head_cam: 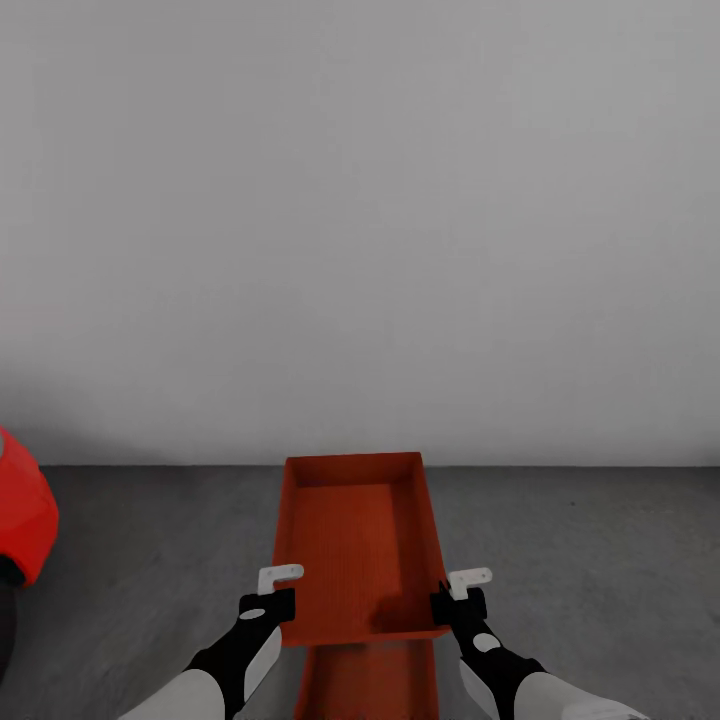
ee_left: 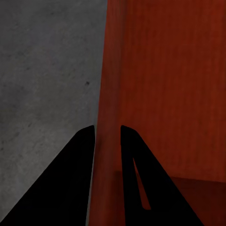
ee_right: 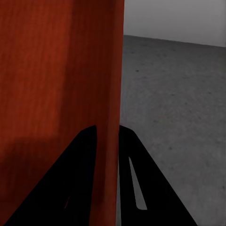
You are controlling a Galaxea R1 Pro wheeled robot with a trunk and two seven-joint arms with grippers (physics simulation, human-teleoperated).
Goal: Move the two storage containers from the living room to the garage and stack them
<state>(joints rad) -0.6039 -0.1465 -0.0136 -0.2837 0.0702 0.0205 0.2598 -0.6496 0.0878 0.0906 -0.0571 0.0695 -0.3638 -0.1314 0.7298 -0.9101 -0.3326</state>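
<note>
Below the hands, the lower container [head_cam: 370, 680] runs off the frame (mostly covered by the upper container [head_cam: 355, 540]); left of the left gripper [head_cam: 275, 590], the red car [head_cam: 20, 520] is cropped.

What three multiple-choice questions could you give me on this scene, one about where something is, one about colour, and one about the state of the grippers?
1. Where is the red car?
A. At the head view's left edge
B. Behind the container
C. At the right edge

2. What colour is the held container?
A. Blue
B. Orange-red
C. White

3. How do the left gripper and right gripper stand?
A. Both open, clear of the container
B. One closed on a wall
C. Each pinching a side wall

Answers: 1 A, the car pokes in at the left over the concrete floor. 2 B, its walls are orange-red. 3 C, each wrist view shows a wall between the fingers.
</note>
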